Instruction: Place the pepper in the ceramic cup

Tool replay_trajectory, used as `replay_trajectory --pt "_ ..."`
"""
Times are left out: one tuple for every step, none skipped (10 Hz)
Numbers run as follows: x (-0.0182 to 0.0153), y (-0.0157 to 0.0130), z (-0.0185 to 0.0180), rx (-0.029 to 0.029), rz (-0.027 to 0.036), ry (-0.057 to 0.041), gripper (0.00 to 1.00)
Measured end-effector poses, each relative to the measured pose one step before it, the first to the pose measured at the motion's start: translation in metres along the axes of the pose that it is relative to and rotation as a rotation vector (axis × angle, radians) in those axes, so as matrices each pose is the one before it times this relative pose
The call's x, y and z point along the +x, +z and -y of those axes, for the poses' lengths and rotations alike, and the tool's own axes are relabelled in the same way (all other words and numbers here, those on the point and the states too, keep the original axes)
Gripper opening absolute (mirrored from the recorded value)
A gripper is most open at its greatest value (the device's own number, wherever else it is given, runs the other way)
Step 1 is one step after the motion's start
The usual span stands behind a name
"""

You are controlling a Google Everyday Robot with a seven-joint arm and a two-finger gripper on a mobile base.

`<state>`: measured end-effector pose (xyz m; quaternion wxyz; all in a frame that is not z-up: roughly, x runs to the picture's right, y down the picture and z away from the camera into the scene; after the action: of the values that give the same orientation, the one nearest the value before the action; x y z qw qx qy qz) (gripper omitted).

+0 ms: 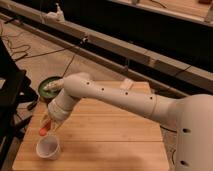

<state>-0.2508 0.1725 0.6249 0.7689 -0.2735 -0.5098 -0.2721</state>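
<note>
Nearest, the ceramic cup (48, 147) stands on the wooden table (110, 135). Just above its rim, the gripper (48, 125) grasps the pepper (44, 128) — off-centre, so a release might drop it outside. Beyond sits a green pan (47, 89).

No legible text, labels, brands or numbers appear on any item. The gripper (48, 125) is located above the cup (48, 147).

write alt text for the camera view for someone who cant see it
A white robot arm reaches across a wooden table, its gripper holding a red-orange pepper just above a white cup near the front left corner. A green pan sits behind.
</note>
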Motion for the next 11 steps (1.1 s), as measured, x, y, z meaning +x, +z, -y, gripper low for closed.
replay_trajectory --pt "-0.00726 0.01058 -0.01312 -0.01601 0.0155 0.01424 0.0" --pt "-0.00379 0.00954 -0.01213 -0.01546 0.00927 0.01334 0.0" --pt "-0.0015 0.00719 -0.00879 -0.01159 0.007 0.01209 0.0" --pt "0.00106 0.00978 -0.01095 -0.01391 0.0112 0.02277 0.0" --pt "0.00289 0.00672 -0.00715 -0.00951 0.00575 0.01845 0.0" --pt "0.00436 0.0048 -0.00358 -0.00661 -0.00119 0.01429 0.0" --pt "0.00326 0.00219 -0.0002 -0.00264 -0.00458 0.00656 0.0" --pt "0.00408 0.00189 0.00045 -0.00378 -0.00847 0.00489 0.0" --pt "0.00499 -0.0006 0.00166 -0.00144 -0.01633 0.00328 0.0" --pt "0.00277 -0.00062 0.00133 -0.00124 -0.0111 -0.00006 0.0" --pt "0.0016 -0.00175 0.00305 0.0007 -0.01324 -0.00298 0.0"
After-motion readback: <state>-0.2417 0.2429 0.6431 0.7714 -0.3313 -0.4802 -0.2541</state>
